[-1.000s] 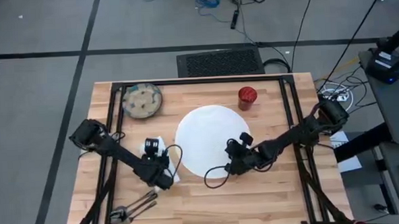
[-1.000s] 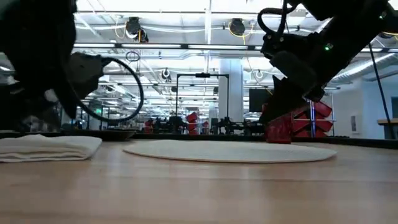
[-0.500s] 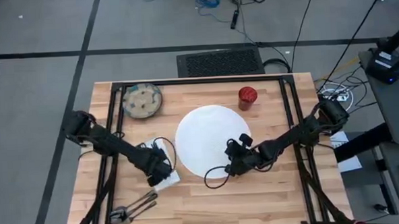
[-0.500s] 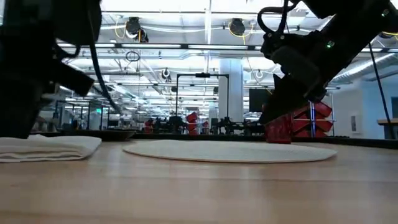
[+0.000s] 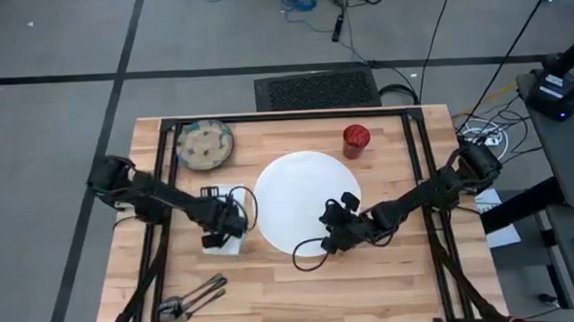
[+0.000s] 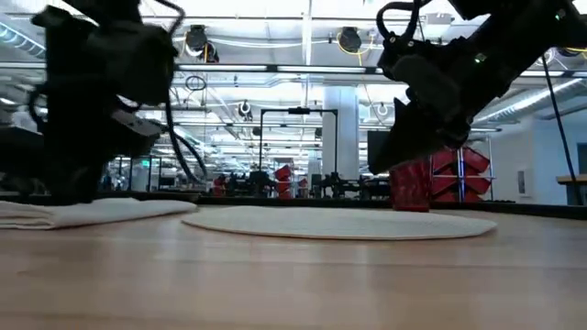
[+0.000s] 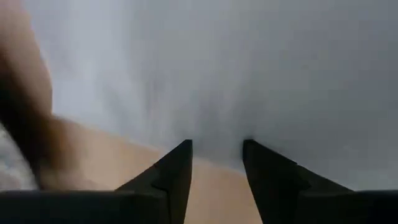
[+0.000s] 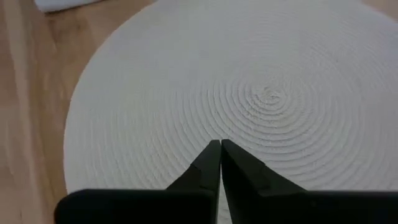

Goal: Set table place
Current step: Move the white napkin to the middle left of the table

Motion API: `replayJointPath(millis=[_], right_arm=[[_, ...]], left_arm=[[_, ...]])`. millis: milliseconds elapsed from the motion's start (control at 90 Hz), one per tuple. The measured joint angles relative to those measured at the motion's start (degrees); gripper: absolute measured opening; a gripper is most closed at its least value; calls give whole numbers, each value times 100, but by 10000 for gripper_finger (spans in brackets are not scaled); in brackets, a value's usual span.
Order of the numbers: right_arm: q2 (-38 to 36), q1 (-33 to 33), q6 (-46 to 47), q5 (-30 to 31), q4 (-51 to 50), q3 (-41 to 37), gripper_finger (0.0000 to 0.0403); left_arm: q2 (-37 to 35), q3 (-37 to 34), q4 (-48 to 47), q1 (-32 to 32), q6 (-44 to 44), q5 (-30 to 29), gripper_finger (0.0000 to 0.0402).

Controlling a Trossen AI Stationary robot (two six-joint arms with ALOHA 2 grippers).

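Observation:
The large round white plate [image 5: 293,195], flat and ribbed in rings like a woven mat, lies at the table's middle. A white napkin [image 5: 216,244] lies on the table to the plate's left. My left gripper [image 5: 233,222] stands on it with its fingers a little apart, open [image 7: 217,146]. My right gripper [image 5: 327,232] is shut and hangs just above the plate's near right part [image 8: 273,93], clear of it in the low view [image 6: 390,165]. The speckled bowl [image 5: 204,145] sits at the far left, and the red cup [image 5: 355,139] stands beyond the plate. My left gripper has its two fingertips [image 7: 185,149] at the napkin's edge [image 7: 217,138], with nothing pinched between them. The fingers come from above, slanting down. The napkin [image 6: 119,209] lies on the table, low and flat beside the gripper.
Dark cutlery [image 5: 191,301] lies near the table's near left corner. Bare wood [image 5: 389,283] stretches along the near edge to the right. The table's black frame bars [image 5: 157,186] run beside both arms.
My left gripper has swung from the napkin's near end toward the far edge and come down on the napkin. The napkin's thick folded side toward the plate now lies thin and flat.

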Motion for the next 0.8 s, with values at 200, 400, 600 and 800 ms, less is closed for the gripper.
replayJointPath(millis=[200, 400, 600, 800], right_arm=[[0, 0, 2, -3, 17, 0, 0], [0, 49, 11, -17, 17, 0, 0], [0, 51, 26, -269, 17, 0, 0], [0, 51, 23, -280, 17, 0, 0]], left_arm=[[16, -22, -336, 372, -13, -60, 132], [9, -22, -370, 501, -698, 249, 132], [7, -22, -550, 476, -1148, 968, 132], [9, -28, -738, 470, -1158, 772, 132]])
